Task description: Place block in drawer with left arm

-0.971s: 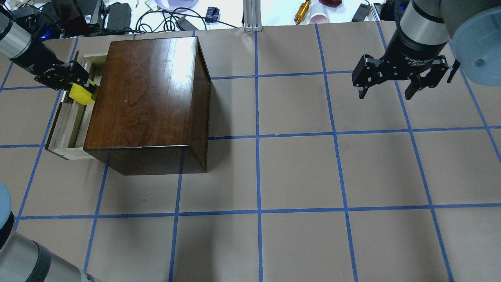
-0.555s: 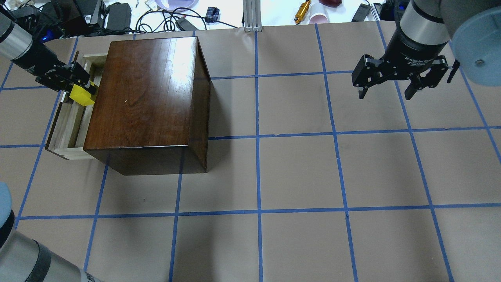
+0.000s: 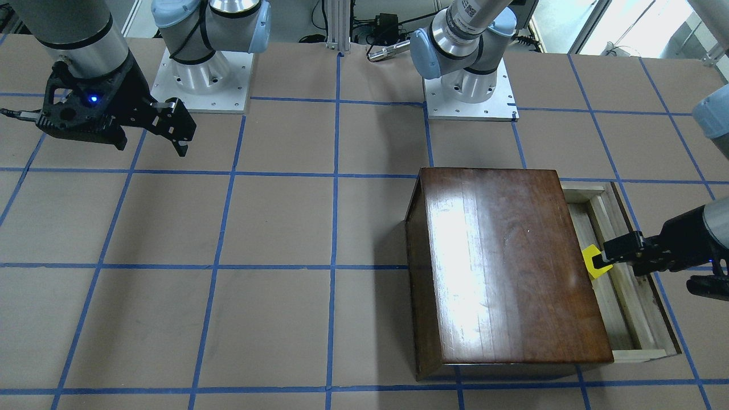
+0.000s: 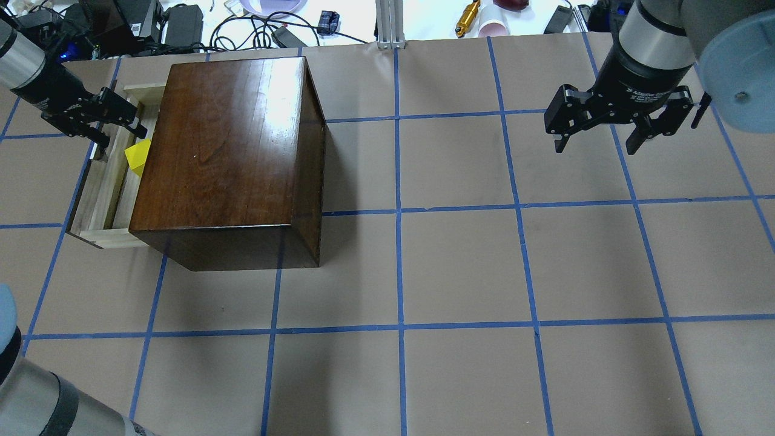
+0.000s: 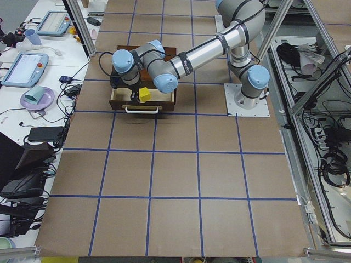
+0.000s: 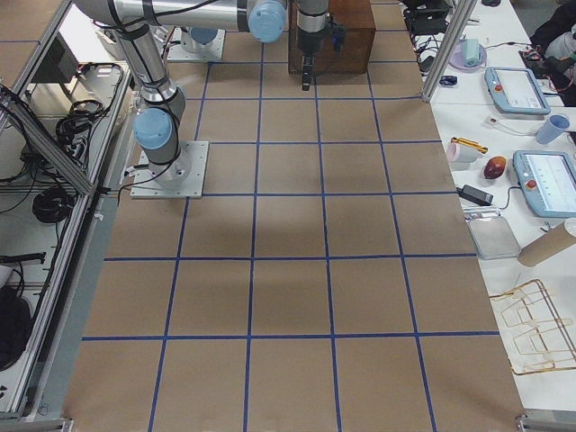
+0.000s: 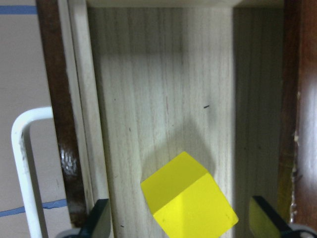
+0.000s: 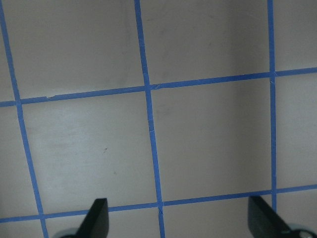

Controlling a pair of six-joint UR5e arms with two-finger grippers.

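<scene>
We see the right gripper [image 6: 307, 81] pointing down above the taped table [image 6: 288, 297], the dark cabinet [image 6: 355, 40] farther along the table beyond it.

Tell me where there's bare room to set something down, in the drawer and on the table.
Drawer floor is bare from the block to its robot-side end wall. The table is bare between cabinet and right gripper. Crowded: around the block, under the open left gripper.

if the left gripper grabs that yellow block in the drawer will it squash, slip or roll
The block probably stays rigid: its edges look crisp. Flat faces suggest it would slide, not roll, on the drawer floor. It looks smooth and lies diagonal to the open left gripper, so a grasp across corners might slip.
</scene>
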